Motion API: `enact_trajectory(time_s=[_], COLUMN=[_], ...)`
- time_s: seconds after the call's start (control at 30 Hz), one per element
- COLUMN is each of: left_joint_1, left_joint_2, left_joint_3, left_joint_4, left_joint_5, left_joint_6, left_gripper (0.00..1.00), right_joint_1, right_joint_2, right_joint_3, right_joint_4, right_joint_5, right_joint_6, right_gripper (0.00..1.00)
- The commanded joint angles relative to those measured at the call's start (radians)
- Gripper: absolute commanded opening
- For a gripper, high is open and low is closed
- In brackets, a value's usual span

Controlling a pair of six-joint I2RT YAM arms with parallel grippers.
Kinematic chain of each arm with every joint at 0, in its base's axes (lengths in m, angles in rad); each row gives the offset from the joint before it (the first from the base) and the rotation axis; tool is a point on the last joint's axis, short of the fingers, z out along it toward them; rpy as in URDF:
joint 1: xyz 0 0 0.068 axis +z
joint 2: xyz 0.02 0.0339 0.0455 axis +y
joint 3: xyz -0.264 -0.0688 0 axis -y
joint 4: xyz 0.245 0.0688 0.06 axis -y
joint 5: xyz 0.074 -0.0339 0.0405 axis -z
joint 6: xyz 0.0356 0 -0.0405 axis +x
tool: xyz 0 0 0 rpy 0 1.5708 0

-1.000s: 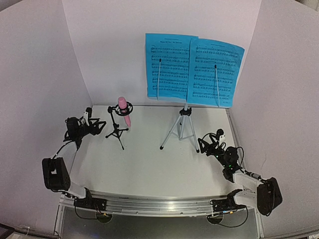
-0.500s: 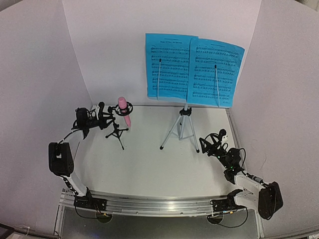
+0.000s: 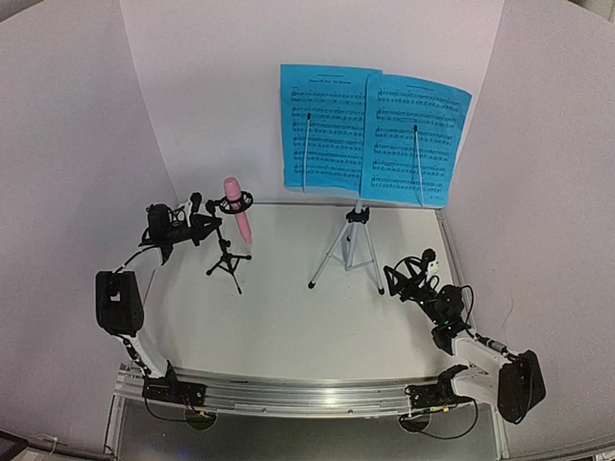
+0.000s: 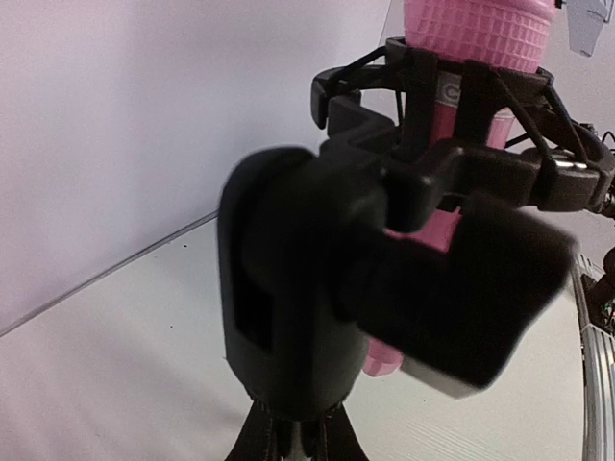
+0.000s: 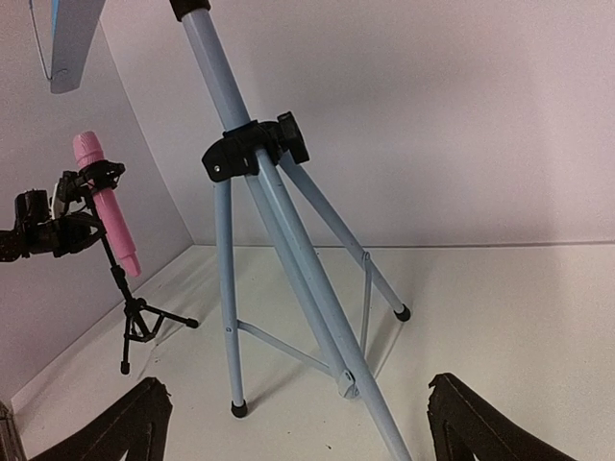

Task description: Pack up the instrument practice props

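White walls [image 3: 221, 96] close in a pale table [image 3: 288, 317] on three sides. At the back, right of centre, the music stand [image 3: 357, 219] is upright on its three spread silver legs. Two blue pages [image 3: 370, 134] lie side by side on its desk, each crossed by a thin holder arm, and they hide almost all of the desk.

Left of the music stand and well apart from it, the mic stand [image 3: 227, 259] is on the table with its small black legs spread. The pink mic [image 3: 237, 209] sits in the ring [image 4: 452, 125] at its top, tilted, with its head up and toward the left and its tail down toward the music stand.

The left gripper [image 3: 204, 223] is on the far side of the mic stand from the music stand, right against the post just below the ring. From the left wrist, the post and mount fill the view as blurred black shapes. I cannot tell whether the fingers are clamped on the post or only beside it.

The right gripper [image 3: 404, 274] is low, just right of the music stand's nearest leg and not touching it. Its fingers [image 5: 120, 427] are spread wide with nothing between them.
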Motion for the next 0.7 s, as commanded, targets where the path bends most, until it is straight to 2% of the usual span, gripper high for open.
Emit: enact_trajectory(time_s=[0.0,0.1,0.23,0.4,0.57,0.67], left_joint_1=[-0.006,-0.019,-0.065,-0.117,-0.201,-0.264], left_joint_2=[-0.033,-0.087,-0.208,-0.359,-0.519,-0.588], left_joint_3=[-0.030,-0.091,-0.214,-0.357,-0.509,-0.580], left_joint_4=[0.077,0.121,0.127,0.137,0.139,0.141], left_joint_5=[0.005,-0.035,-0.129,-0.225,-0.359,-0.432], left_joint_6=[-0.092,-0.089,0.048,0.100,0.099,0.085], left_gripper=[0.00,0.00,0.00,0.00,0.00,0.00], right_joint_1=[0.002,0.003,0.007,0.044,0.156,0.291], right_joint_2=[-0.023,-0.044,-0.072,-0.101,-0.089,-0.056], right_joint_3=[0.056,0.089,0.172,0.287,0.336,0.352], right_joint_4=[-0.061,-0.144,-0.293,-0.504,-0.610,-0.622], right_joint_5=[-0.036,-0.057,-0.097,-0.164,-0.169,-0.103], right_joint_6=[0.017,0.018,0.042,0.059,0.089,0.096], right_gripper=[0.91,0.89,0.86,0.84,0.84,0.83])
